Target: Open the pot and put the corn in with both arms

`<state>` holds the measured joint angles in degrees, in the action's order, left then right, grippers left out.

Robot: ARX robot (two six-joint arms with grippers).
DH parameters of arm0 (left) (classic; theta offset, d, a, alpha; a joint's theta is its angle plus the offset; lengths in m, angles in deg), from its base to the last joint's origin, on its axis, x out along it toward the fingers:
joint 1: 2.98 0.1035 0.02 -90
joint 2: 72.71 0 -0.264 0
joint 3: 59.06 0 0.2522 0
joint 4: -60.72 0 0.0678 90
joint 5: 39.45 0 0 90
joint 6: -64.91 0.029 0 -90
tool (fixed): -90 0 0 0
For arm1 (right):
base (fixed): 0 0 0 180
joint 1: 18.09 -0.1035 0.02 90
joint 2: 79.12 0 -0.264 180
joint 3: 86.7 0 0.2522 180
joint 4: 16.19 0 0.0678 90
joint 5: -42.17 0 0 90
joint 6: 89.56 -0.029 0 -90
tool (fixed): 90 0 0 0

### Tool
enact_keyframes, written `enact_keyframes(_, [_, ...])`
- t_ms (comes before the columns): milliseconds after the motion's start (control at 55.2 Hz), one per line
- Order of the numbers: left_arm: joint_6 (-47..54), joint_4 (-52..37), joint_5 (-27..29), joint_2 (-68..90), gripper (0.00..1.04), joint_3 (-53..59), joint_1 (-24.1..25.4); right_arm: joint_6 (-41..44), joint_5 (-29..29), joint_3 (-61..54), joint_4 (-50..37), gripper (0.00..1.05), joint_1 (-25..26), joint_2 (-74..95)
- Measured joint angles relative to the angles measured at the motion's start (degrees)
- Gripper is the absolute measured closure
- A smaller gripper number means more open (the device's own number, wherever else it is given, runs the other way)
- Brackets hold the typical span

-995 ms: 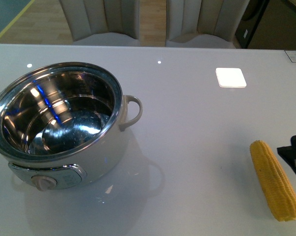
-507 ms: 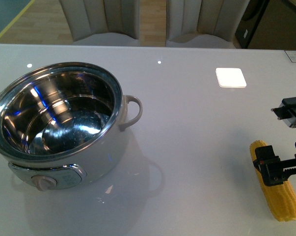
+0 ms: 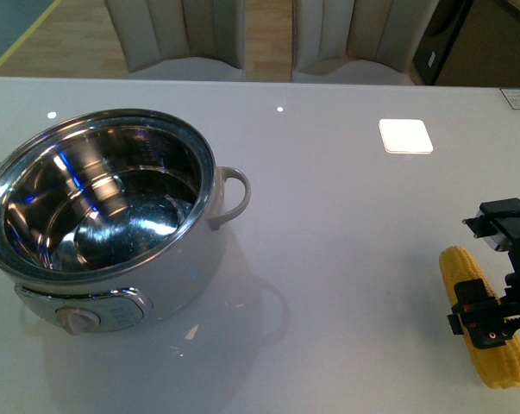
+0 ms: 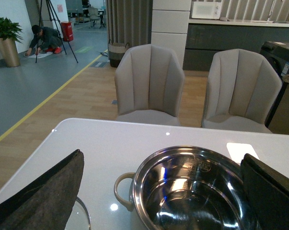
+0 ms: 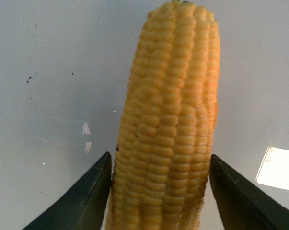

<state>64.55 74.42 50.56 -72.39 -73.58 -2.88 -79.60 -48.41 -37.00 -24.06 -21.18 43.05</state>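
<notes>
At 4 o'clock on the table, well apart from the open pot at 9, the corn is straddled mid-length by the right gripper, jaws apparently pinched on it for a balanced lift.

We can read no text anywhere. We see faint stamped marks on the steel inner wall of the pot and a small pale label on the dark cabinet beyond the worktop's far right corner. Both are too small to make out.
</notes>
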Motion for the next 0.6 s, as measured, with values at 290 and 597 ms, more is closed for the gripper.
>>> enact_keyframes(290, [0.0,0.0,0.0,0.0,0.07,0.0,0.0,0.3,0.9,0.3,2.1,0.76,0.3,-0.9])
enact_keyframes(597, [0.0,0.0,0.0,0.0,0.07,0.0,0.0,-3.2,6.9,-0.3,7.9,0.86,-1.2,-15.4])
